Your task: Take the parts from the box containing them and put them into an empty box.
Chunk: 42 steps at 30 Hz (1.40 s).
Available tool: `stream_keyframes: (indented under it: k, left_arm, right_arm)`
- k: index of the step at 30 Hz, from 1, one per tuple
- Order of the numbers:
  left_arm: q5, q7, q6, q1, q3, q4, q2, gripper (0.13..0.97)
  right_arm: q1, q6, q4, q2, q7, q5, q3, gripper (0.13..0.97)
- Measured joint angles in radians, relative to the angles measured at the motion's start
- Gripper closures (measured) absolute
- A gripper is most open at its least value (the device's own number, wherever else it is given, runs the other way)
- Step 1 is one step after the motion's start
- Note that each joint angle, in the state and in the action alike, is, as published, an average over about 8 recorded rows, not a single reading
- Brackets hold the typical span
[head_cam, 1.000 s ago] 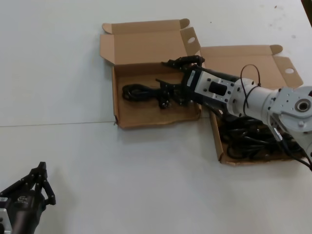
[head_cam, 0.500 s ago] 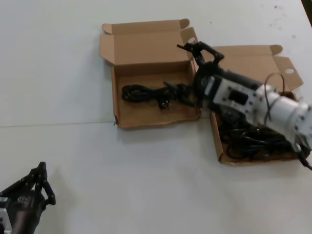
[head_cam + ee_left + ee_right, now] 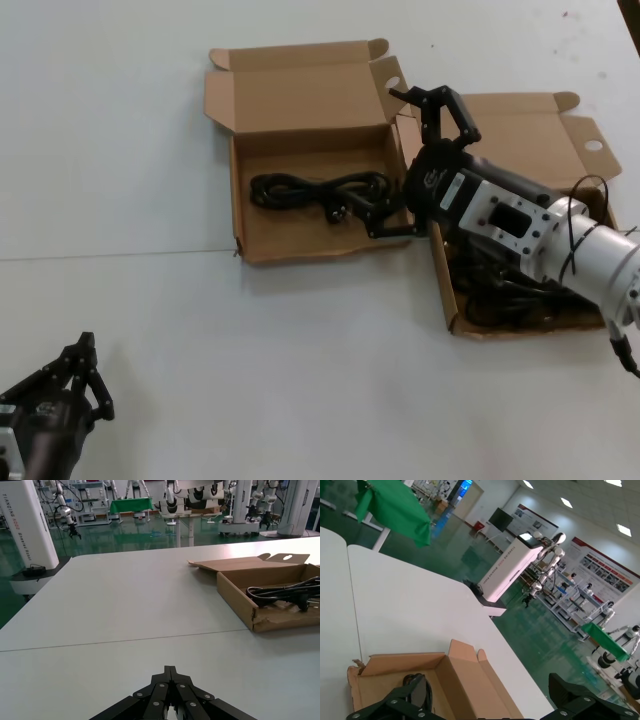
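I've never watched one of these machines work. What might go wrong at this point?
The right gripper, open and empty, hangs over the shared edge of the two boxes; swinging back, it might clip a box or its lid. The delivered cord lies beside one finger and might catch. The tangled cords in the other box may lift together.

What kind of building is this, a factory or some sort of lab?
Most likely a big robot testing hall. Beyond the white table stand rows of other white robots on a shiny green floor, with posters on the far wall. Here, two cardboard boxes hold black cords.
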Motion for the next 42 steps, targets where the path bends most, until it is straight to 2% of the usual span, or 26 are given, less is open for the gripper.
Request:
stream_keyframes:
  k: [8,16,20,29,37,41,42]
  left_arm:
    - [0.000,0.000,0.000,0.000,0.000,0.000,0.000,0.941]
    - [0.000,0.000,0.000,0.000,0.000,0.000,0.000,0.919]
    - [0.000,0.000,0.000,0.000,0.000,0.000,0.000,0.906]
    - [0.000,0.000,0.000,0.000,0.000,0.000,0.000,0.805]
    - [0.000,0.000,0.000,0.000,0.000,0.000,0.000,0.639]
    - [0.000,0.000,0.000,0.000,0.000,0.000,0.000,0.639]
    - [0.000,0.000,0.000,0.000,0.000,0.000,0.000,0.612]
  right_arm:
    - [-0.052,0.031,0.018,-0.007,0.000,0.018,0.025,0.401]
    - [-0.130,0.079,0.045,-0.018,0.000,0.044,0.062,0.140]
    - [-0.171,0.104,0.060,-0.023,0.000,0.058,0.081,0.136]
    - [-0.264,0.161,0.092,-0.036,0.000,0.090,0.125,0.129]
    - [-0.347,0.212,0.121,-0.047,0.000,0.118,0.165,0.129]
    - [-0.388,0.237,0.135,-0.052,0.000,0.132,0.184,0.129]
    - [-0.398,0.244,0.139,-0.054,0.000,0.136,0.189,0.129]
